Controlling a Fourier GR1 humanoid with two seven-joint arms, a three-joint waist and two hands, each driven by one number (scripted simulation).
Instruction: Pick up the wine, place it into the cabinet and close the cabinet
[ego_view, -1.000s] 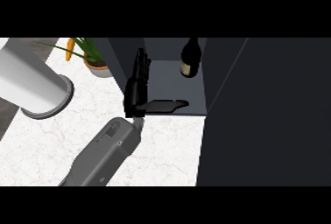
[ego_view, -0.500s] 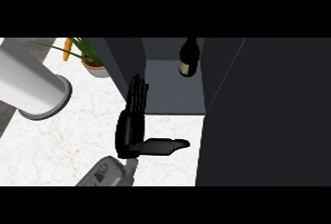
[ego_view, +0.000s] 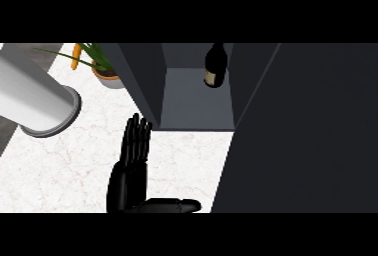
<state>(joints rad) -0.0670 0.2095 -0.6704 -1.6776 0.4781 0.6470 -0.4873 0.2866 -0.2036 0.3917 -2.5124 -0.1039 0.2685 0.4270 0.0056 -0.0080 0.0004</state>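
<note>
the wine (ego_view: 215, 67) stands upright inside the cabinet (ego_view: 145, 75), at the back of its open compartment and toward the right wall, apart from any hand. the cabinet's front is open, and its grey floor shows bare in front of the bottle.

the left hand (ego_view: 128, 182) lies outside the cabinet, in front of its left wall and over the white marble counter (ego_view: 59, 165). it is open and holds nothing. its fingers (ego_view: 136, 140) are straight and together, pointing toward the cabinet, with the tips just beside the front lower corner of the left wall. the thumb sticks out sideways, toward the wide dark panel (ego_view: 310, 140) that runs forward from the cabinet's right side.

left of the cabinet sits a potted plant (ego_view: 103, 70), close to the outer wall. further left of the cabinet a big pale cylinder (ego_view: 33, 102) slants across the counter; it may be the other forearm, though no hand shows on it.
</note>
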